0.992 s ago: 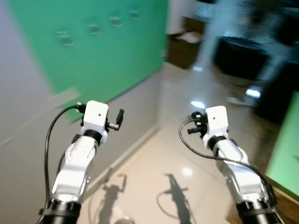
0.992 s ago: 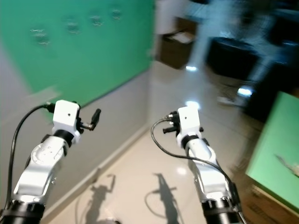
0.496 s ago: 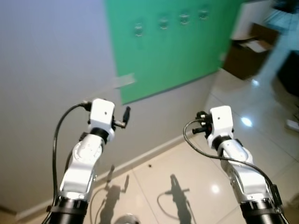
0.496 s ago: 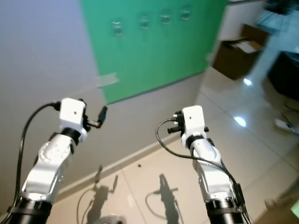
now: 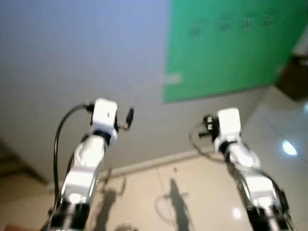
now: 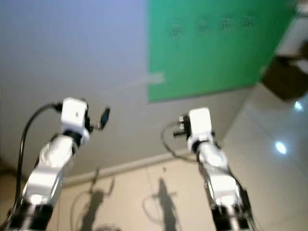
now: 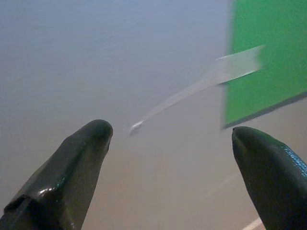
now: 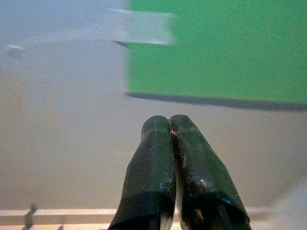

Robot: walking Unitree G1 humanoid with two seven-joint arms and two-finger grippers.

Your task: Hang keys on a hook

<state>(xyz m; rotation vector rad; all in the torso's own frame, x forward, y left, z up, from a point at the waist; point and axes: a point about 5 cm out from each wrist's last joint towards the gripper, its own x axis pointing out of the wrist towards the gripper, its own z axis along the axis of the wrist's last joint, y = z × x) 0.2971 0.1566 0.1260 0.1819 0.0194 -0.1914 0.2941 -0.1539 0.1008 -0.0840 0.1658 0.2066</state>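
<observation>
A green board (image 5: 231,48) hangs on the grey wall at the upper right, with a row of several small hooks (image 5: 245,21) near its top, blurred. Both silver arms are raised in front of me. My left arm (image 5: 91,154) is on the left, and its gripper (image 7: 168,132) stands open with nothing between the fingers, facing the wall beside the board's edge. On the right is my right arm (image 5: 240,159). Its gripper (image 8: 170,120) is shut with the two fingertips pressed together and nothing between them, and it points at the wall below the board's lower edge.
A pale strip of tape (image 5: 173,78) sticks out from the board's lower left corner. The grey wall (image 5: 72,57) meets a glossy tiled floor (image 5: 202,192) at a baseboard. A dark box (image 5: 294,77) stands at the far right. The arms cast shadows on the floor.
The whole picture has shifted: the camera has swung left, so the green board now sits at the upper right and more bare wall shows. Both arms hold the same pose.
</observation>
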